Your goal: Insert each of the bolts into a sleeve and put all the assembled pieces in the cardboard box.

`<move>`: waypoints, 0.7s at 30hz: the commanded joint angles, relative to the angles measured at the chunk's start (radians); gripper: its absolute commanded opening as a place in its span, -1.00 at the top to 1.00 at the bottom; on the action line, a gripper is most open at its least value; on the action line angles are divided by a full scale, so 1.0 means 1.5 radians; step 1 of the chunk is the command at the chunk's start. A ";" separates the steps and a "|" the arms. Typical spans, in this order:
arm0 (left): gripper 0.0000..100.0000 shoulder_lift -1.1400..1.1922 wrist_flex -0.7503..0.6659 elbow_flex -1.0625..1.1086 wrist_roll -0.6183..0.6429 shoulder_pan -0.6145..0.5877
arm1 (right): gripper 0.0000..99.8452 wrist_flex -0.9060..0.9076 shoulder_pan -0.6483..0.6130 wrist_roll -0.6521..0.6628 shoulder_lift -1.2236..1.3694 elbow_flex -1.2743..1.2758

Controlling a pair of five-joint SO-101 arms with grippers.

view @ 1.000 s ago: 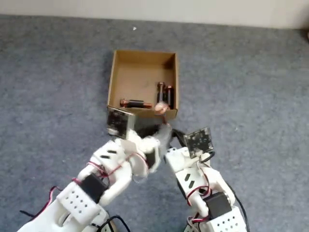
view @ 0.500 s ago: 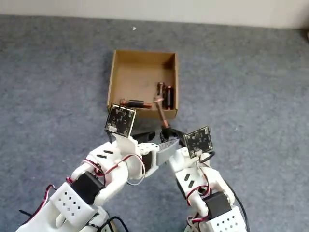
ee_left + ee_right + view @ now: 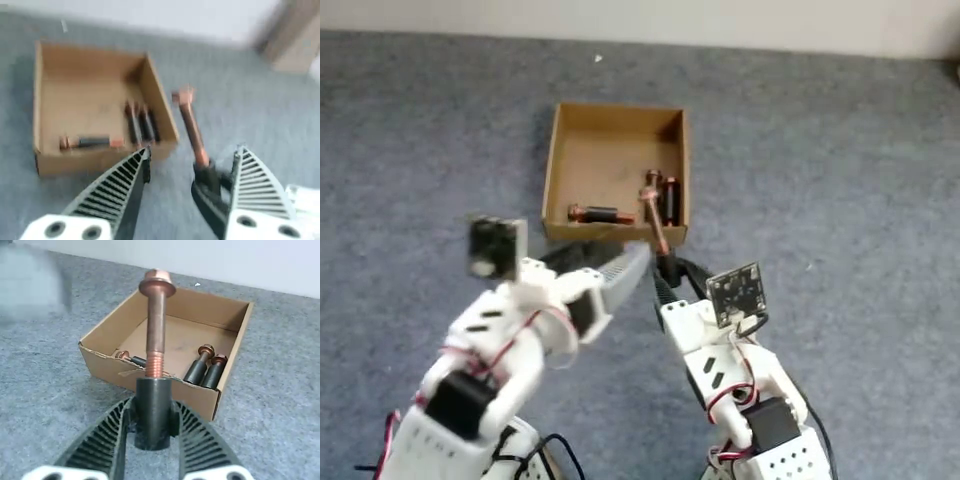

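While the grey carpeted table point(image 3: 840, 150) spreads wide around me, I keep both arms bunched just in front of the cardboard box point(image 3: 610, 155), because every finished piece ends up there and a short drop is safer. The box stands open-topped and holds three assembled pieces: one lying along the near wall point(image 3: 600, 214) and a pair side by side against the wall on my right point(image 3: 663, 195). From that I judge the job is well along.

My left pincer point(image 3: 193, 150) hangs beside the right one with its fingers spread wide and nothing between them, which I take as making room. My right pincer point(image 3: 152, 406) is clamped on the black sleeve point(image 3: 151, 422), one finger on each flank, so the bore points up and out toward the box.

The copper-coloured bolt point(image 3: 156, 325) stands out of the sleeve's top, head uppermost, with bare threads above the rim, so I judge it only partly seated. In the high view its head reaches over the near wall, close to the pair. I grip the sleeve rather than the bolt so the shank is free to sink in, but tip it too far and it may slide out
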 commanded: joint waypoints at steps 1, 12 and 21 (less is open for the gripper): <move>0.45 -0.104 -0.001 0.024 -0.007 -0.030 | 0.99 -0.028 0.009 -0.007 -0.015 0.003; 0.45 -0.163 -0.200 0.216 -0.007 -0.143 | 0.99 -0.025 0.006 -0.007 -0.015 -0.078; 0.45 -0.058 -0.318 0.237 -0.008 -0.143 | 0.99 -0.006 -0.031 -0.007 -0.015 -0.119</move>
